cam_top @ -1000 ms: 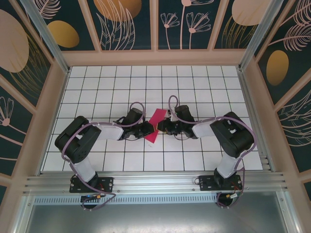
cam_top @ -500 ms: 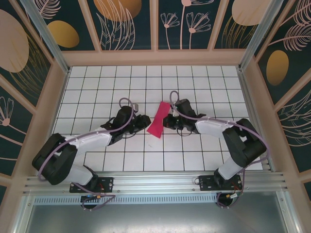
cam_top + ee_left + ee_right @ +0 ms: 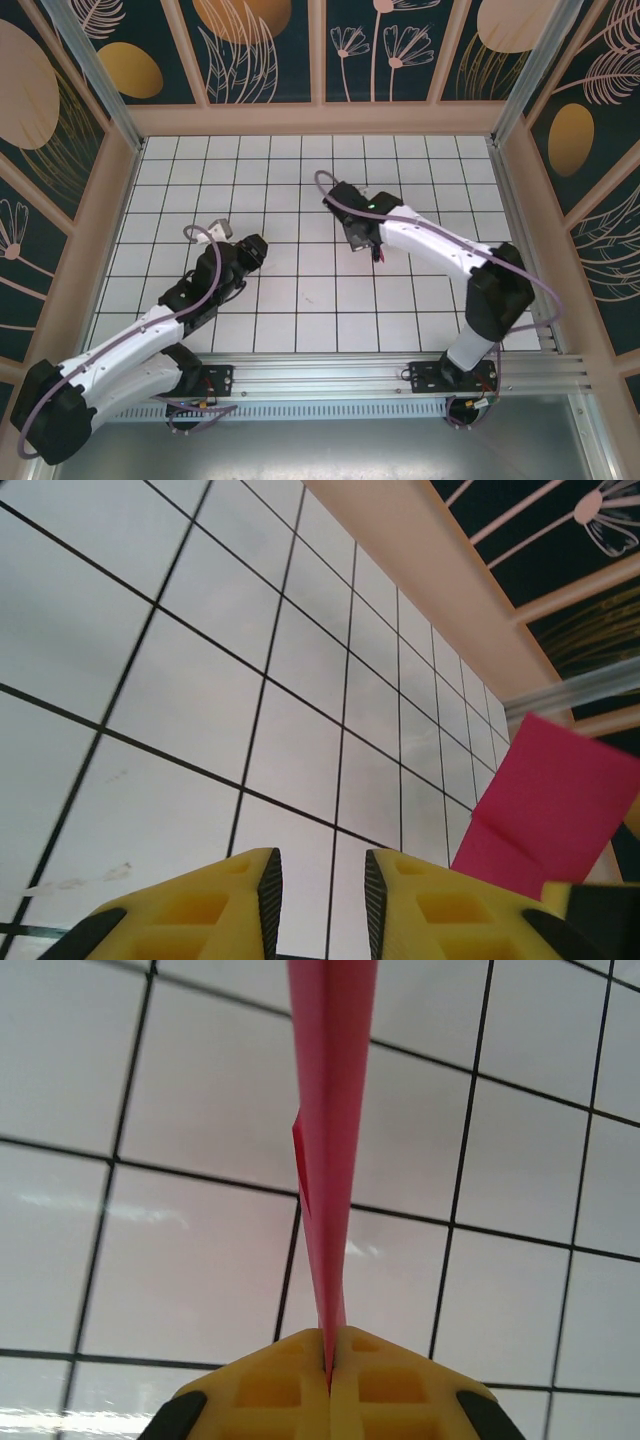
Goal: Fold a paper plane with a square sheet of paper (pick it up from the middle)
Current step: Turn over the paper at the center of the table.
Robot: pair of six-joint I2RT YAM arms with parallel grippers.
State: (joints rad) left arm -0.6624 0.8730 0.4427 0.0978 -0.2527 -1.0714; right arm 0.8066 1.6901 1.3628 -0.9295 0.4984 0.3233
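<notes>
Two fingers of the right gripper [image 3: 330,1355] are pinched together on the magenta sheet [image 3: 331,1100], which is already creased and held edge-on above the tiled table [image 3: 300,310]. The left gripper [image 3: 322,880] sits well apart from it, fingers slightly parted around nothing (the paper shows off to its side). For the next crease, I'd lay the sheet down flat and square its edges to the grid before pressing. Glossy white tiles, dark grid lines, floral wall panels [image 3: 262,45] all round.
</notes>
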